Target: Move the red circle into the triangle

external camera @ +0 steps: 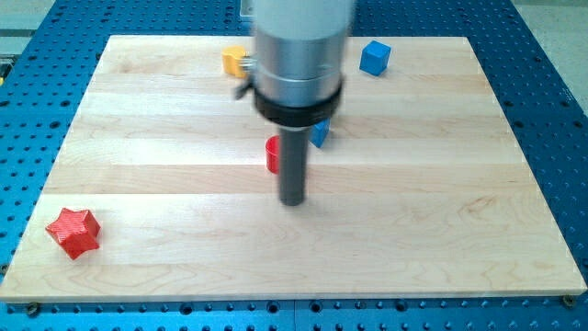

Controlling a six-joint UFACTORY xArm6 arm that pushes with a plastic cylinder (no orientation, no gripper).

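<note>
My tip (292,200) rests on the board near the middle, just below and to the right of the red circle (272,154). The rod hides most of the red circle; only its left edge shows. The blue triangle (321,134) is to the upper right of the red circle, partly hidden behind the arm and rod, with its lower right part showing. I cannot tell whether the red circle touches it.
A blue cube (374,57) sits at the view's top right. A yellow block (233,61) shows at the top, partly behind the arm. A red star (73,232) lies at the bottom left. The green blocks and second yellow block are hidden behind the arm.
</note>
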